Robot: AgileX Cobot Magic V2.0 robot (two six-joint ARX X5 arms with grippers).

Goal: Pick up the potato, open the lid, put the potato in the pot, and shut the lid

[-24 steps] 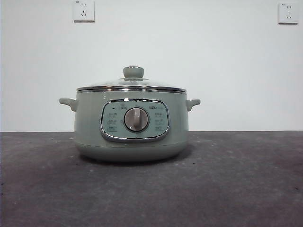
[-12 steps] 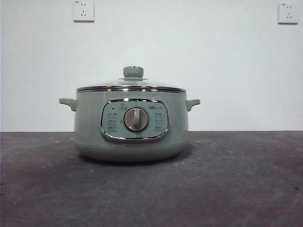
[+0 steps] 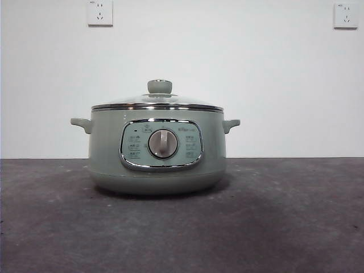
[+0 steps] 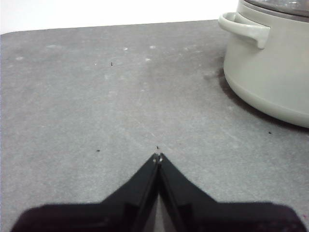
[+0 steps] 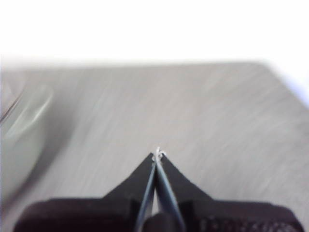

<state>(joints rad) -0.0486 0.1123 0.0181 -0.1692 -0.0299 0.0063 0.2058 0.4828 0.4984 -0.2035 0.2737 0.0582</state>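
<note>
Both tools, left (image 4: 158, 157) and right (image 5: 157, 153), pinched closed, empty, beside pot (image 3: 157, 149); lid (image 3: 157, 102) resting on; potato nowhere showing; progress unclear.

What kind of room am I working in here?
Probably a bare test bench, not a kitchen: a dark grey tabletop, a plain white wall with two sockets, and only a sage-green electric pot under its glass lid.

The pot (image 3: 157, 151) carries small printed labels and symbols on its control panel (image 3: 161, 145), ringed around the dial (image 3: 163, 143), but they are too small to make out. No other writing, brand or number is legible anywhere.
</note>
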